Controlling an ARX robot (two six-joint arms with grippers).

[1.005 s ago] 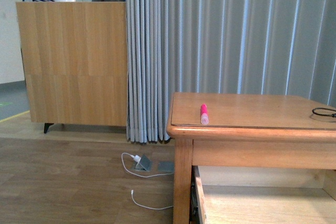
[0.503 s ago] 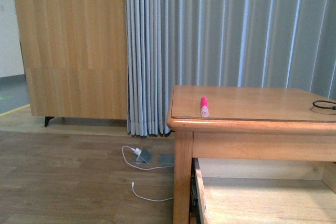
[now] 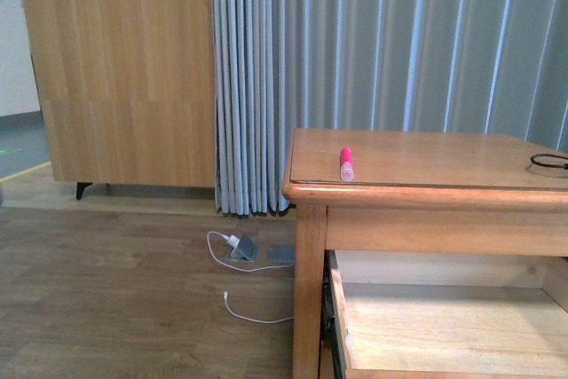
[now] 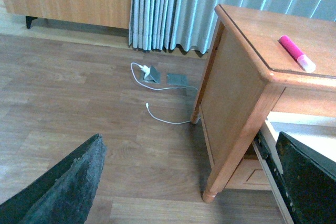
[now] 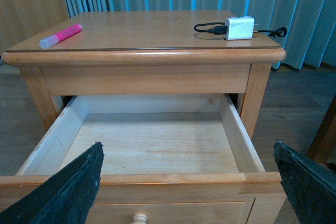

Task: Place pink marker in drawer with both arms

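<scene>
The pink marker (image 3: pixel 346 164) lies on the wooden table top near its front left corner; it also shows in the left wrist view (image 4: pixel 296 60) and the right wrist view (image 5: pixel 61 35). The drawer (image 3: pixel 444 335) below the top stands pulled out, its pale inside bare (image 5: pixel 152 145), its knob (image 5: pixel 139 217) at the front. My left gripper (image 4: pixel 191 182) is open, off the table's left side above the floor. My right gripper (image 5: pixel 189 182) is open in front of the open drawer. Neither arm shows in the front view.
A white charger with a black cable (image 5: pixel 239 28) lies on the table's right part. A wooden cabinet (image 3: pixel 120 77) and grey curtains (image 3: pixel 382 42) stand behind. A white cable and floor socket (image 3: pixel 244 250) lie on the wooden floor left of the table.
The front view has shifted downward: the plant atop the cabinet has left the frame and more of the drawer's inside shows. The marker has not moved on the table.
</scene>
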